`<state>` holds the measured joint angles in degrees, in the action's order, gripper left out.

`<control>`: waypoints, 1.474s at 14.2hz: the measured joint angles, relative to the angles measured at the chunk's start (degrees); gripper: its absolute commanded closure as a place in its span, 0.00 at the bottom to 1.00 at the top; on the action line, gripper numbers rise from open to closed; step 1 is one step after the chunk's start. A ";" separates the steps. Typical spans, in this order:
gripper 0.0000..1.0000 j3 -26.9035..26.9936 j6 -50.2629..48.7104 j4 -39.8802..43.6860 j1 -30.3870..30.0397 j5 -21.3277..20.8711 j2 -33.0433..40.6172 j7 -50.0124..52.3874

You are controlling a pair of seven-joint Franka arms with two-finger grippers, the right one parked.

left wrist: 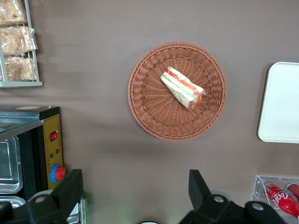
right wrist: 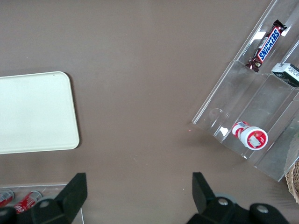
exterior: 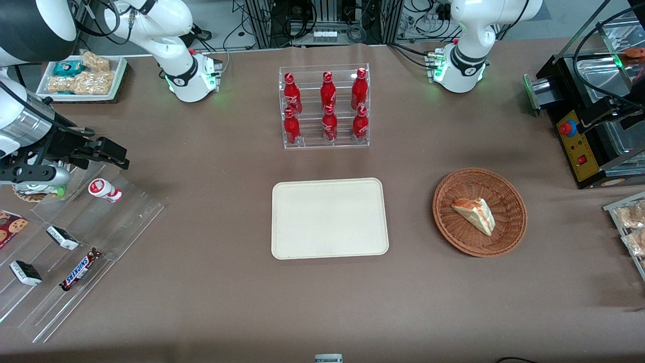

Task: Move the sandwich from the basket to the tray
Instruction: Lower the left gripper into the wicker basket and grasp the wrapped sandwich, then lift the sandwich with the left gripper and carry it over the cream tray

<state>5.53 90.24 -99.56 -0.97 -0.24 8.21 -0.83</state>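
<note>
The sandwich (exterior: 473,214), a pale triangular wedge with red-orange and green layers, lies in the round reddish-brown wicker basket (exterior: 519,222). It also shows in the left wrist view (left wrist: 183,87), lying in the basket (left wrist: 145,107). The cream-beige tray (exterior: 330,218) lies flat and bare beside the basket, toward the parked arm's end; its edge shows in the left wrist view (left wrist: 282,102). My left gripper (exterior: 602,115) is open and empty, held high above the table by the black machine, farther from the front camera than the basket. Its fingers (left wrist: 70,186) stand wide apart.
A clear rack of red bottles (exterior: 325,106) stands farther from the front camera than the tray. A black machine with a red button (exterior: 579,141) stands at the working arm's end. Bagged snacks on a rack (exterior: 630,227) lie beside it. A clear stepped rack with snack bars (exterior: 75,242) lies toward the parked arm's end.
</note>
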 measured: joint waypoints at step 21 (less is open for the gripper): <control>0.65 -3.87 47.73 -21.62 8.53 -1.08 -25.67 45.08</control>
<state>1.66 137.97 -121.18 7.56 -1.32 -17.46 44.25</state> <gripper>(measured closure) 0.004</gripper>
